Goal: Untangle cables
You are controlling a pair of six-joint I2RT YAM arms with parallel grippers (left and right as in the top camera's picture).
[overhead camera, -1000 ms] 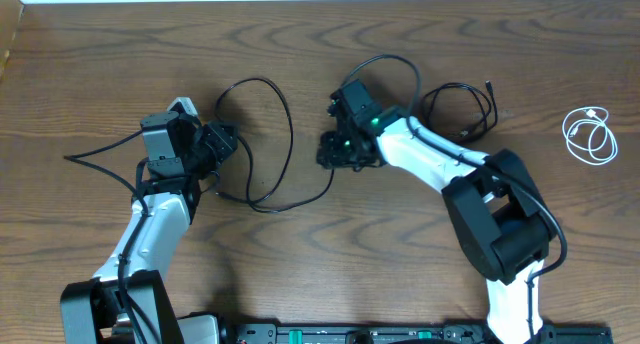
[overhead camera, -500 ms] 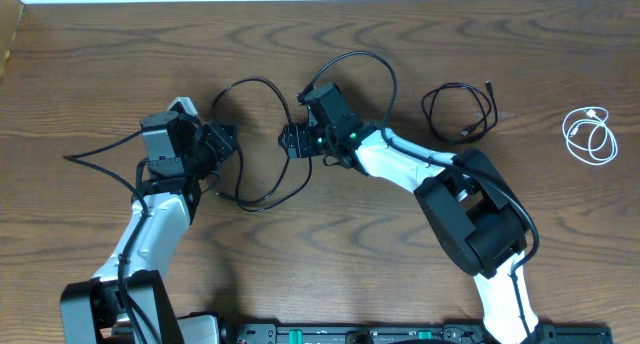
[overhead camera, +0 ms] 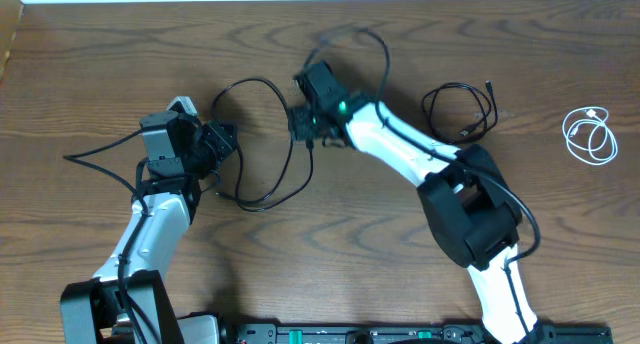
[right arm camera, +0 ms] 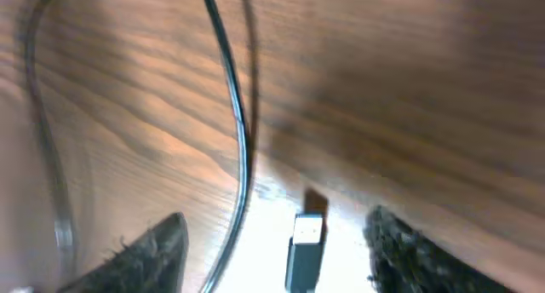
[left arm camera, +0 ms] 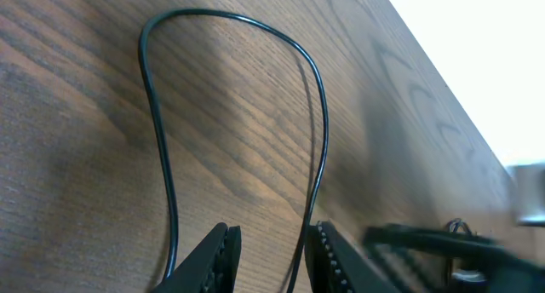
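A long black cable point(overhead camera: 272, 134) loops across the table between my two grippers. In the left wrist view, the cable point(left arm camera: 317, 106) runs down between the fingers of my left gripper point(left arm camera: 272, 246), close to the right finger. Those jaws stand a little apart and do not pinch it. My right gripper point(overhead camera: 303, 124) hovers over the cable's other end. In the right wrist view its jaws point(right arm camera: 277, 233) are wide apart, with the cable's plug point(right arm camera: 305, 246) between them touching neither finger. A second black cable point(overhead camera: 460, 109) lies coiled further right. A white cable point(overhead camera: 590, 134) lies coiled at the far right.
The brown wooden table point(overhead camera: 400, 234) ends at a white strip along its far edge. My left arm's own thick black wire point(overhead camera: 100, 149) trails off to the left. My right arm's white link point(overhead camera: 400, 154) stretches diagonally across the middle.
My right gripper has moved toward the far edge and slightly left, and the cable's plug end has shifted left. The cable's loop bulged toward my left gripper. The left arm has stayed still.
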